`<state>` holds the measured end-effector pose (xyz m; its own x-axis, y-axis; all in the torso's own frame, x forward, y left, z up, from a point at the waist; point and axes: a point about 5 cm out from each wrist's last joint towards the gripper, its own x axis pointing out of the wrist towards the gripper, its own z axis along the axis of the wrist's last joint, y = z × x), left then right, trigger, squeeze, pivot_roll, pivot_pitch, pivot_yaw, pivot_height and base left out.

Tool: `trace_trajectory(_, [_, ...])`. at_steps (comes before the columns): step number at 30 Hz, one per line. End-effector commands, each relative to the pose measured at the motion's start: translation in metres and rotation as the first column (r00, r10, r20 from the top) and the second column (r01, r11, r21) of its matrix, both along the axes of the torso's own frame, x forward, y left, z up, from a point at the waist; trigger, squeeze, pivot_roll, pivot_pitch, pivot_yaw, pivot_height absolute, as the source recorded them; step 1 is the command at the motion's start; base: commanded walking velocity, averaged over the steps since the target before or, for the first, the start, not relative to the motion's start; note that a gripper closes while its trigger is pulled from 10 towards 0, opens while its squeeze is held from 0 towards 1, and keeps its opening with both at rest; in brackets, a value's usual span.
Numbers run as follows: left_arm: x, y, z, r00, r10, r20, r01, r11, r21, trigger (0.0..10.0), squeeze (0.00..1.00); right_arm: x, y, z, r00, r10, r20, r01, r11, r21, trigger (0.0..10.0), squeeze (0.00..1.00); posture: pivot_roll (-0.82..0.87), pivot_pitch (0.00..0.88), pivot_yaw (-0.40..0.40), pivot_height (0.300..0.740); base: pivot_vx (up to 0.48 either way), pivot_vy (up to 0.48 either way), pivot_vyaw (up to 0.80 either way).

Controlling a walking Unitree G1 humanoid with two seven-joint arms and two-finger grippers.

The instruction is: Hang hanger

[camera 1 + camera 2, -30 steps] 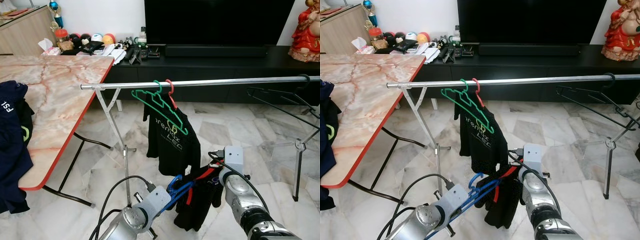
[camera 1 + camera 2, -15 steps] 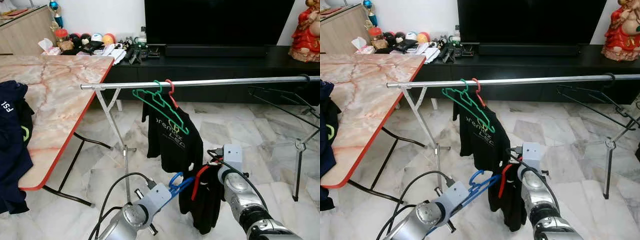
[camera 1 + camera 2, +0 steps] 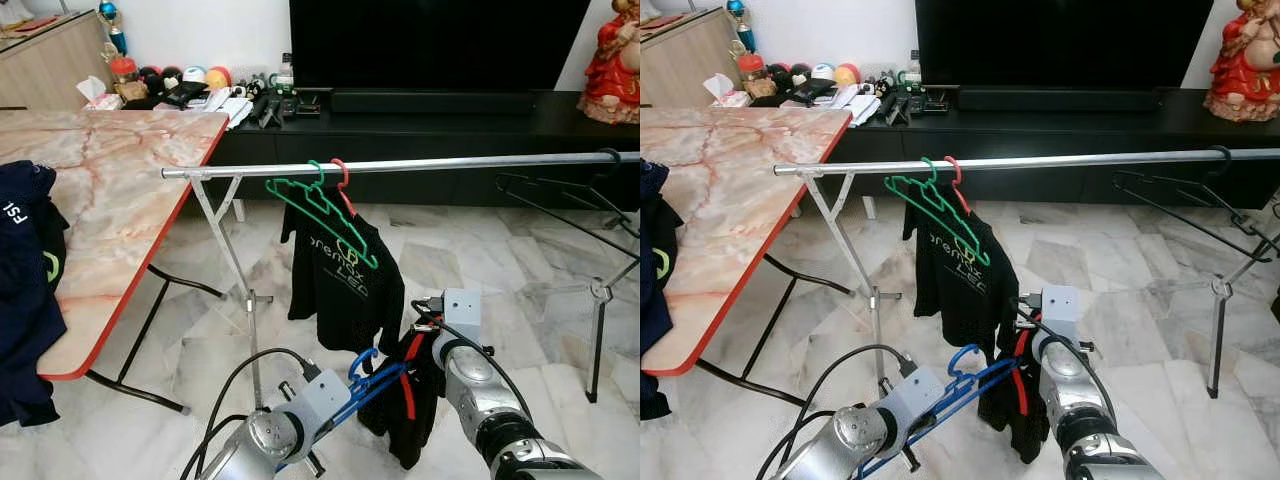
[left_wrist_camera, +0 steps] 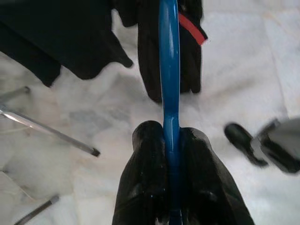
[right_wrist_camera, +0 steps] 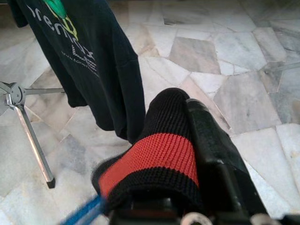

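My left gripper (image 4: 169,137) is shut on the shaft of a blue hanger (image 3: 372,376), held low in front of me with its hook up. My right gripper (image 3: 428,338) is shut on a black garment with a red band (image 5: 158,159). The garment (image 3: 408,420) hangs down over the blue hanger's far end. Above and behind runs a silver clothes rail (image 3: 450,163). A green hanger (image 3: 322,207) and a red hanger (image 3: 340,181) carrying a black printed T-shirt (image 3: 340,290) hang on it.
A marble-topped folding table (image 3: 130,170) stands at the left with a dark blue garment (image 3: 25,290) draped over its edge. An empty black hanger (image 3: 560,195) hangs at the rail's right end. The rail's legs (image 3: 232,265) stand on the tiled floor. A black TV cabinet (image 3: 450,125) lies behind.
The blue hanger has shifted right, closer to the right gripper. The black garment still hangs over the hanger's end.
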<state>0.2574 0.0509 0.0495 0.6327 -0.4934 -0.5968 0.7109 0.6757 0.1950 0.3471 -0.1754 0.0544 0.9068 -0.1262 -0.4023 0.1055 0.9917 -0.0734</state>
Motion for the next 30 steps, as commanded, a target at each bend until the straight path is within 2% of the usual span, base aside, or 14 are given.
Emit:
trace_trajectory(1, [0.009, 0.002, 0.010, 0.997, 0.047, 0.063, -0.045, 0.999, -0.029, 10.0, 0.00, 0.006, 0.006, 0.007, 1.000, 0.013, 0.018, -0.013, 1.000, 0.012, 10.0, 0.00, -0.02, 0.060, 0.028, 0.740, 0.000, 0.000, 0.00])
trace_trajectory(4, [0.012, 0.002, 0.012, 0.996, 0.075, 0.053, -0.072, 0.996, -0.060, 10.0, 0.00, 0.005, 0.006, 0.007, 1.000, 0.015, 0.017, -0.015, 1.000, 0.013, 10.0, 0.00, -0.02, 0.059, 0.027, 0.740, 0.000, 0.000, 0.00])
trace_trajectory(7, [0.009, 0.002, 0.009, 0.997, 0.074, 0.007, -0.073, 0.993, -0.090, 10.0, 0.00, 0.005, 0.007, 0.006, 1.000, 0.019, 0.016, -0.019, 1.000, 0.015, 10.0, 0.00, -0.02, 0.057, 0.027, 0.740, 0.000, 0.000, 0.00])
trace_trajectory(10, [0.005, -0.001, 0.007, 0.999, 0.039, -0.024, -0.041, 0.994, -0.102, 10.0, 0.00, 0.005, 0.009, 0.006, 0.999, 0.042, 0.012, -0.042, 0.999, 0.020, 10.0, 0.00, -0.02, 0.057, 0.027, 0.740, 0.000, 0.000, 0.00])
trace_trajectory(11, [0.001, -0.004, 0.006, 0.998, 0.012, -0.057, -0.019, 0.991, -0.129, 10.0, 0.00, 0.005, 0.012, 0.005, 0.998, 0.064, 0.009, -0.064, 0.998, 0.024, 10.0, 0.00, -0.02, 0.057, 0.026, 0.740, 0.000, 0.000, 0.00])
trace_trajectory(16, [-0.003, -0.007, 0.006, 0.997, -0.019, -0.081, 0.006, 0.987, -0.158, 10.0, 0.00, 0.005, 0.014, 0.006, 0.996, 0.083, 0.009, -0.083, 0.996, 0.022, 10.0, 0.00, -0.02, 0.057, 0.024, 0.740, 0.000, 0.000, 0.00])
trace_trajectory(20, [-0.002, -0.008, 0.007, 0.997, -0.024, -0.074, 0.012, 0.988, -0.157, 10.0, 0.00, 0.007, 0.016, 0.008, 0.995, 0.095, 0.014, -0.095, 0.995, 0.029, 10.0, 0.00, -0.02, 0.055, 0.023, 0.740, 0.000, 0.000, 0.00])
trace_trajectory(24, [0.011, -0.003, 0.012, 0.997, 0.078, -0.003, -0.078, 0.987, -0.137, 10.0, 0.00, 0.008, 0.019, 0.010, 0.995, 0.100, 0.025, -0.101, 0.994, 0.031, 10.0, 0.00, -0.02, 0.054, 0.024, 0.740, 0.000, 0.000, 0.00])
trace_trajectory(30, [0.019, 0.000, 0.016, 0.991, 0.134, 0.025, -0.129, 0.981, -0.145, 10.0, 0.00, 0.008, 0.018, 0.010, 0.996, 0.089, 0.029, -0.090, 0.995, 0.032, 10.0, 0.00, -0.02, 0.053, 0.021, 0.740, 0.000, 0.000, 0.00])
